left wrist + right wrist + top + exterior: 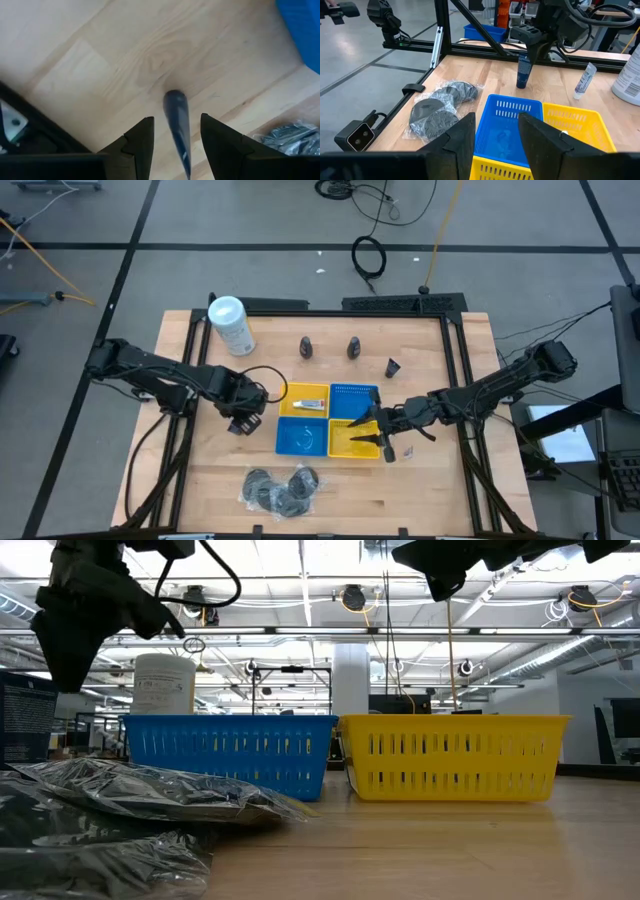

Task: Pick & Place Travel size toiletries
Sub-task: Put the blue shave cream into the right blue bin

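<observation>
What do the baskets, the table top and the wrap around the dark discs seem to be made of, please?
Blue basket and yellow basket: probably moulded plastic, with slotted walls and an even, slightly glossy colour.
Table top: looks like pale wood, with visible grain and plank seams.
Wrap on the discs: likely thin clear film, crinkled and shiny.

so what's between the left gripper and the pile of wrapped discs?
Nothing, just bare wood of the table between the left gripper and the wrapped discs. It shows best in the high view, and the right wrist view agrees.
</observation>
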`<action>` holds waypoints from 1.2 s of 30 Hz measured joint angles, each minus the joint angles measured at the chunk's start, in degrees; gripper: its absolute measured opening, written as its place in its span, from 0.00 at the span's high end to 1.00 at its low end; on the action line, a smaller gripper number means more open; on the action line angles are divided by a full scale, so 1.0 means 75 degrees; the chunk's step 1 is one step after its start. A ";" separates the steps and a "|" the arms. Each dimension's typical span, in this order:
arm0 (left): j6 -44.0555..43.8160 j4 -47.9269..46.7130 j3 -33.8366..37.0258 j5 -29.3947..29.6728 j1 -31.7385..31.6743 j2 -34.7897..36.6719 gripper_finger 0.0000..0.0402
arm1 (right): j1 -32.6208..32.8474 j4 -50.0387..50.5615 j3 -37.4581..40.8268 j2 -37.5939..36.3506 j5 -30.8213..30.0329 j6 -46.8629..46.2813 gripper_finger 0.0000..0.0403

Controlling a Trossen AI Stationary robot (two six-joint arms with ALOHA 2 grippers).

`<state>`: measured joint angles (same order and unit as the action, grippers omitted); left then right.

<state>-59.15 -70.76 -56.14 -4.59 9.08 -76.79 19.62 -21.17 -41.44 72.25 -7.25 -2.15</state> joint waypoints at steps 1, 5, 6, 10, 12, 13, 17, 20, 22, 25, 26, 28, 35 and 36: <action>-0.0079 -0.0015 0.0000 -0.0001 0.0000 0.0000 0.61 | 0.0000 0.0000 -0.0001 0.0000 -0.0001 0.0003 0.65; -0.0503 0.0039 0.0001 -0.0189 0.0000 0.0000 0.61 | 0.0000 0.0000 -0.0001 0.0000 -0.0006 0.0003 0.65; -0.0658 0.0040 0.0000 -0.0278 0.0000 0.0000 0.61 | 0.0000 0.0000 -0.0001 0.0000 -0.0006 0.0003 0.65; -0.1182 0.0036 0.0000 -0.0595 0.0007 0.0000 0.61 | 0.0000 0.0002 -0.0001 0.0000 -0.0009 0.0003 0.65; -0.1223 0.0037 0.0001 -0.0720 0.0020 -0.0002 0.61 | 0.0000 0.0002 -0.0001 0.0000 -0.0009 0.0002 0.65; -0.1224 0.0036 0.0001 -0.0748 0.0039 0.0000 0.61 | 0.0000 0.0003 -0.0001 0.0000 -0.0009 0.0000 0.65; -0.1382 0.0035 0.0000 -0.0788 0.0172 -0.0003 0.61 | 0.0000 0.0003 -0.0001 0.0000 -0.0006 -0.0011 0.65; -0.1592 0.0031 0.0000 -0.0832 0.0353 -0.0003 0.61 | 0.0000 0.0005 -0.0001 0.0000 -0.0004 -0.0015 0.65; -0.1678 0.0031 0.0002 -0.0843 0.0483 -0.0003 0.61 | 0.0000 0.0003 -0.0001 0.0000 -0.0003 -0.0016 0.65; -0.1846 0.0031 0.0002 -0.0843 0.0631 -0.0003 0.61 | 0.0000 0.0003 -0.0001 0.0000 -0.0003 -0.0008 0.65; -0.1889 0.0031 0.0002 -0.0837 0.0675 -0.0003 0.61 | 0.0000 0.0003 -0.0001 0.0000 -0.0003 -0.0003 0.65; -0.1943 0.0031 0.0000 -0.0798 0.0717 -0.0003 0.61 | 0.0000 0.0003 -0.0001 0.0000 -0.0003 -0.0003 0.65; -0.1965 0.0034 0.0000 -0.0579 0.0758 -0.0003 0.61 | 0.0000 0.0003 -0.0001 0.0000 -0.0002 -0.0003 0.65; -0.1965 0.0034 0.0003 -0.0550 0.0758 -0.0003 0.61 | 0.0000 0.0003 -0.0001 0.0000 -0.0002 -0.0003 0.65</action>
<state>-73.89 -70.50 -56.12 -8.72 14.76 -76.82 19.62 -21.15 -41.45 72.25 -7.26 -2.17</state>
